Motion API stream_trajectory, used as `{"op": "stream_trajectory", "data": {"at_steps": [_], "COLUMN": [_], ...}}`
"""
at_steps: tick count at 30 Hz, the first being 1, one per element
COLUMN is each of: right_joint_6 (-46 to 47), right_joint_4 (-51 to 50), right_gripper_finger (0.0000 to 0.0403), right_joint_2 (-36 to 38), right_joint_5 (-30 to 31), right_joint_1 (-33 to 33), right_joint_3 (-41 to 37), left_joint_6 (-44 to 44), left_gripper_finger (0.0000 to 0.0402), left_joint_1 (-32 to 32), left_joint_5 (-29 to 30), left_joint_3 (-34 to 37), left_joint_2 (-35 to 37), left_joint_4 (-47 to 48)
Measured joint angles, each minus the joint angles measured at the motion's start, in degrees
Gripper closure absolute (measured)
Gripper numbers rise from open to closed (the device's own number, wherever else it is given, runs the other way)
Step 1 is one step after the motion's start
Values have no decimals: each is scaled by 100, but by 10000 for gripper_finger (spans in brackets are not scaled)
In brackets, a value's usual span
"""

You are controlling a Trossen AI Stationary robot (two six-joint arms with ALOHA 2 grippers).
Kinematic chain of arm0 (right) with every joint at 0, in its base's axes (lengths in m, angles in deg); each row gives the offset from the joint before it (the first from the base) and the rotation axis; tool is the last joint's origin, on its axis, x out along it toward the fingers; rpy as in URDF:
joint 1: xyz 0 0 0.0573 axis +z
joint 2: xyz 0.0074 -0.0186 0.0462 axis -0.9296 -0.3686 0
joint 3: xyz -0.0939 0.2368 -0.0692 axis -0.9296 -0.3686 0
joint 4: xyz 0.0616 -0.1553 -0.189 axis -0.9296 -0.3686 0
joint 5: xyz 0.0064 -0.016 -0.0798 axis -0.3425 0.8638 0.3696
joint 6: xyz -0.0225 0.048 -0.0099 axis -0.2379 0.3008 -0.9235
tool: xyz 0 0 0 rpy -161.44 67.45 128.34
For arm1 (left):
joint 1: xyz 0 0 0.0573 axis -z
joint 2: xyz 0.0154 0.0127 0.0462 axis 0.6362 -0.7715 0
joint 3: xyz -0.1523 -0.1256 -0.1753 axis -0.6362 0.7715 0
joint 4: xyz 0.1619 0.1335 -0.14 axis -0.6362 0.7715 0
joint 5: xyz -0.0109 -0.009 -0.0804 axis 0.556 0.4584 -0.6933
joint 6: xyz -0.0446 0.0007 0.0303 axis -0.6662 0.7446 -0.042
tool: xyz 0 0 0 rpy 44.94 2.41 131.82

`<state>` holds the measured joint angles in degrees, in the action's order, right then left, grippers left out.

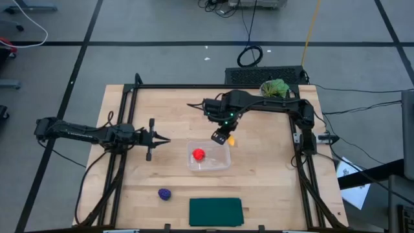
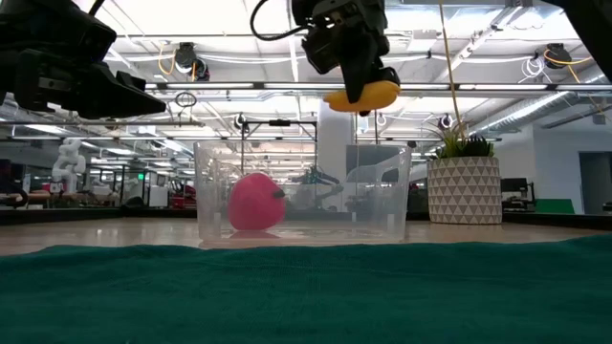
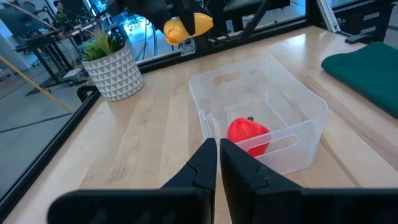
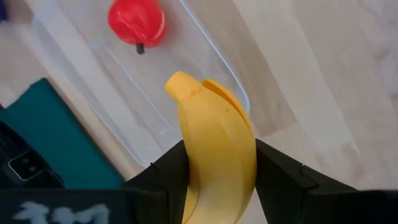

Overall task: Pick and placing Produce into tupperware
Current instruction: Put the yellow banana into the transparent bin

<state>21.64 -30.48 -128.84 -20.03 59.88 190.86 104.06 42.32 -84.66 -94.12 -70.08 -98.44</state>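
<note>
The room beyond is a wide hall with ceiling lights and steel beams, its ceiling seen only in the low view. The wooden worktop (image 1: 259,175) sits inside a black frame on a grey floor.

A green mat (image 1: 215,211) lies at the worktop's near edge, well below the right jaws in the high view. The clear tub (image 1: 209,157) stands just under and beside those jaws, its long axis running across the worktop.

The potted plant (image 2: 464,182) stands at the far edge, behind the right arm.

The right gripper (image 1: 222,136) hangs in the air over the tub's far right corner, its jaws clamped on the banana (image 4: 214,158). The banana's long axis lies about level, crosswise in the jaws. The low view shows it clear above the tub.

The left gripper (image 1: 163,140) waits to the tub's left, jaws clenched on nothing and pointing at the tub.

The red piece (image 1: 198,154) lies inside the tub, at its left end, stem toward the right jaws in the right wrist view.

The purple lump (image 1: 165,193) lies on bare wood left of the mat, shown only from above.
</note>
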Motion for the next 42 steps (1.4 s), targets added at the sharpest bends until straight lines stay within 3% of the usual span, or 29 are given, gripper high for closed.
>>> {"op": "stream_trajectory", "data": {"at_steps": [18,29,42], "right_joint_6": [-203,-1206,-1577], "right_joint_4": [583,1209,1328], "right_gripper_finger": [257,257,257], "right_joint_2": [5,-42,-706], "right_joint_5": [-128,214,309], "right_joint_1": [62,378,422], "right_joint_3": [70,68,62], "left_joint_6": [23,8,5], "left_gripper_finger": [376,376,376], "left_joint_1": [2,0,1], "left_joint_5": [-3,-3,-49], "left_joint_3": [0,0,0], "left_joint_2": [-1,-1,-1], "left_joint_4": [2,5,83]}}
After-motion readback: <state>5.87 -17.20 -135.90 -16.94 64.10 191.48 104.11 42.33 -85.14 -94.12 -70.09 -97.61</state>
